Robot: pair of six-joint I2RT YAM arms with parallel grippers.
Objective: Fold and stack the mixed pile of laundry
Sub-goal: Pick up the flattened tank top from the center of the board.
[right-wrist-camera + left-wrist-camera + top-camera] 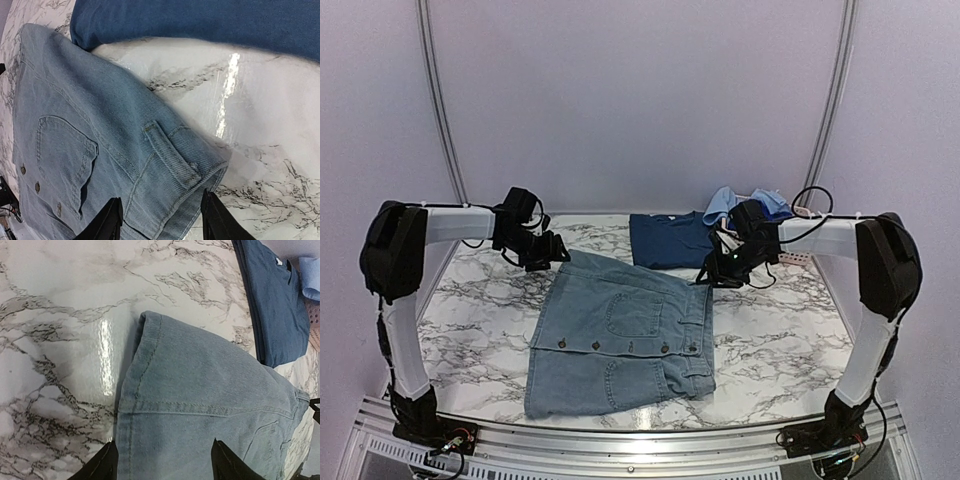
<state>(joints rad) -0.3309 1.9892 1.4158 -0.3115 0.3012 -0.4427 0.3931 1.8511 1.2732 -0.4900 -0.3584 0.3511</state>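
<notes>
A light-blue denim piece (620,335) with pockets and buttons lies spread flat on the marble table. It also shows in the left wrist view (200,405) and the right wrist view (90,150). My left gripper (552,255) (162,462) is open above its far-left corner. My right gripper (712,277) (160,220) is open above its far-right waistband corner. Neither holds cloth. A folded dark navy shirt (668,240) lies behind the denim and shows in the wrist views (277,305) (200,20). Light-blue and bright-blue garments (740,203) lie heaped at the back right.
A pink perforated basket (798,258) sits at the back right, mostly hidden behind my right arm; its edge shows in the left wrist view (315,325). Bare marble (470,300) lies left of the denim. A metal rail (620,440) runs along the near edge.
</notes>
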